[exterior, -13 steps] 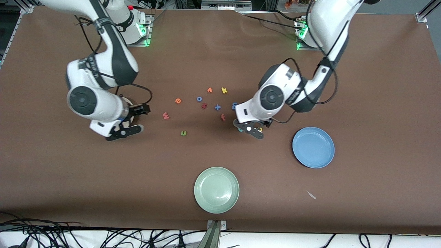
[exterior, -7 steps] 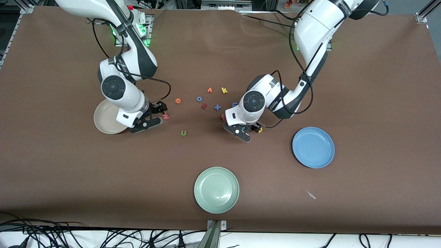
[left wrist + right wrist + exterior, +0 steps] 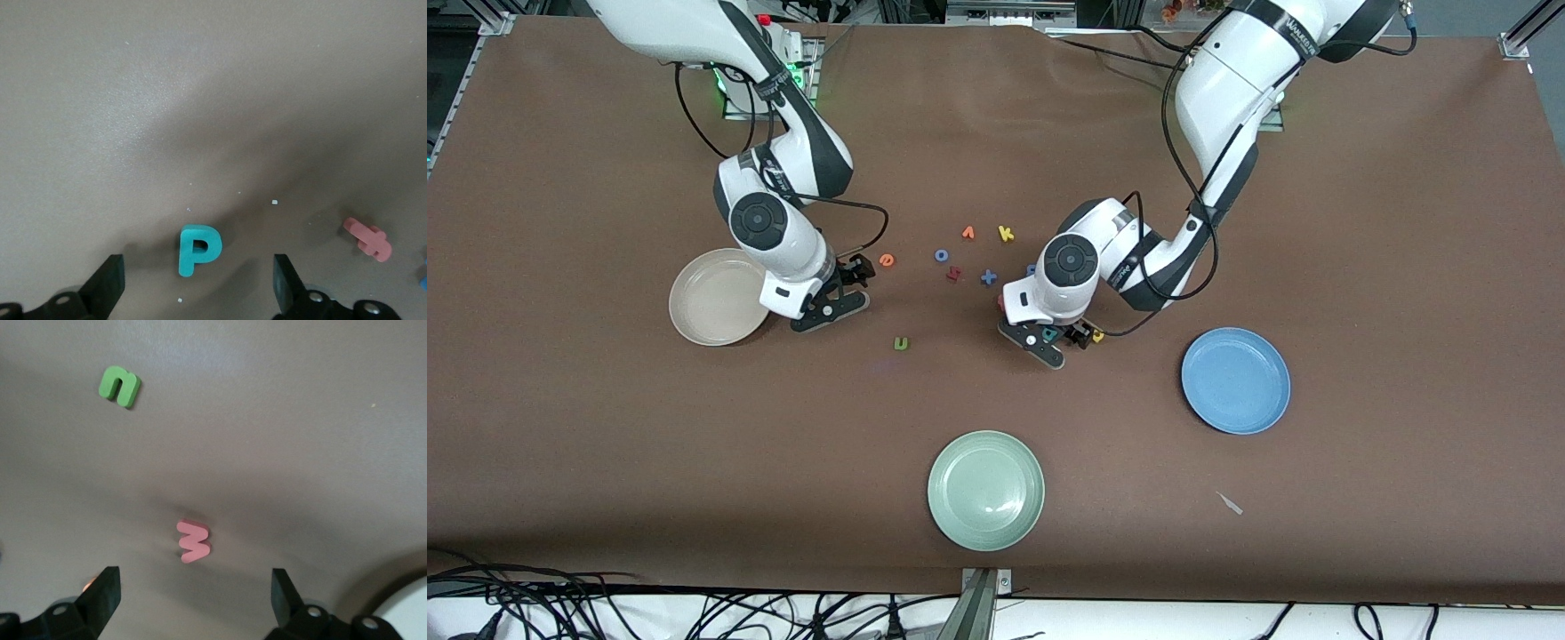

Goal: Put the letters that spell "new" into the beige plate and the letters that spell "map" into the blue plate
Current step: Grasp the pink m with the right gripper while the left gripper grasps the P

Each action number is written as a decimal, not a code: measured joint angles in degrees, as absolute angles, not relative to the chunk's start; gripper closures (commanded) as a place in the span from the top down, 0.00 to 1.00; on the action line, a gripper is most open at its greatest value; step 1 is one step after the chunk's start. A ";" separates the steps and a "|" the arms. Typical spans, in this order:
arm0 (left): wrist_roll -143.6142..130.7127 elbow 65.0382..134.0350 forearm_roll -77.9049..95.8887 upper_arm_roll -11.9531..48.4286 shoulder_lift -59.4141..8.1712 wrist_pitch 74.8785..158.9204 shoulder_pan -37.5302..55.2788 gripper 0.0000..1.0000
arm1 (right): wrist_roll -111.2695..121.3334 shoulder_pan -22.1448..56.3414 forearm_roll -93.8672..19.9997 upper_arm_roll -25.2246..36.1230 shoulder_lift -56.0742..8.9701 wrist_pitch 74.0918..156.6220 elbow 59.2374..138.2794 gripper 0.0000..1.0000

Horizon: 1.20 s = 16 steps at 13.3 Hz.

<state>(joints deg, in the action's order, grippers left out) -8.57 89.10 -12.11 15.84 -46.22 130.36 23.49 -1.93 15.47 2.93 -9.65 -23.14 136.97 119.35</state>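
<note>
Bench (image 3: 1405, 267): covered in brown cloth.
Left claw (image 3: 197, 290): spread wide over the teal letter (image 3: 197, 249), near the blue plate (image 3: 1235, 380).
Right claw (image 3: 193, 607): spread wide over the pink w (image 3: 193, 541), beside the beige plate (image 3: 713, 298).

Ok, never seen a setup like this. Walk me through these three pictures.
Two white robot arms stand at a brown table, each ending in a two-finger gripper. The wide picture looks down from a high camera facing them. The other two come from cameras on the arms' wrists, looking past the fingers.

The left gripper is open over a teal letter; the right gripper is open over a pink w, beside the beige plate. Neither holds anything.

Other foam letters lie scattered mid-table, among them a green n. A blue plate and a pale green plate sit nearer the camera, with no letters in them.
</note>
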 measured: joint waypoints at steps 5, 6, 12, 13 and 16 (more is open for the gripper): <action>-9.78 89.04 -12.33 15.69 -47.40 132.85 24.66 0.34 | -1.94 15.45 3.31 -9.47 -26.62 138.91 119.36 0.91; -9.84 88.80 -12.38 15.56 -47.38 132.85 24.66 0.21 | -1.94 15.40 3.31 -9.43 -27.12 139.38 119.33 0.86; -9.90 87.58 -12.38 14.73 -46.80 131.02 24.09 0.11 | -1.94 15.42 3.32 -9.44 -28.52 140.51 119.29 0.69; -9.89 86.93 -12.38 14.59 -45.85 128.87 23.55 0.11 | -1.94 15.43 3.32 -9.44 -28.83 140.84 119.29 0.61; -5.84 85.98 -12.47 14.34 -39.81 118.77 19.90 0.13 | -1.94 15.43 3.48 -9.41 -29.06 141.16 119.17 0.39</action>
<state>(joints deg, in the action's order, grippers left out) -5.84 85.98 -12.47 14.34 -39.81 118.77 19.90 -1.94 15.43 3.48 -9.41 -29.06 141.16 119.17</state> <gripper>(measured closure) 0.714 0.379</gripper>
